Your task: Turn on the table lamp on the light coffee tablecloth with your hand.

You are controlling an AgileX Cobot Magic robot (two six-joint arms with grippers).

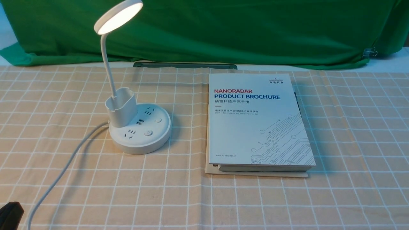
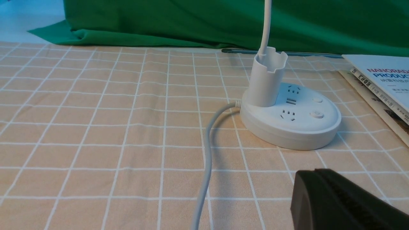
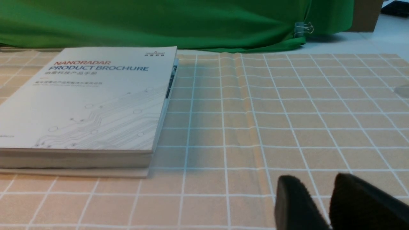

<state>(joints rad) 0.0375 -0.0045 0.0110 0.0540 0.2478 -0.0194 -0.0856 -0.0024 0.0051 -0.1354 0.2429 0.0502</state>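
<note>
The left gripper (image 1: pixel 9 212) sits at the near-left corner, jaws shut. Well ahead, the lit table lamp (image 1: pixel 139 127) stands on the light coffee tablecloth (image 1: pixel 351 134), left of a stacked brochure (image 1: pixel 258 121). The right gripper (image 3: pixel 322 201) shows jaws slightly apart.

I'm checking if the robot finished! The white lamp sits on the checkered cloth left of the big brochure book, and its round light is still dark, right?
Not quite. The table lamp does sit on the light coffee tablecloth, left of the brochure, but its round head is glowing, not dark. The front view shows it lit.
</note>
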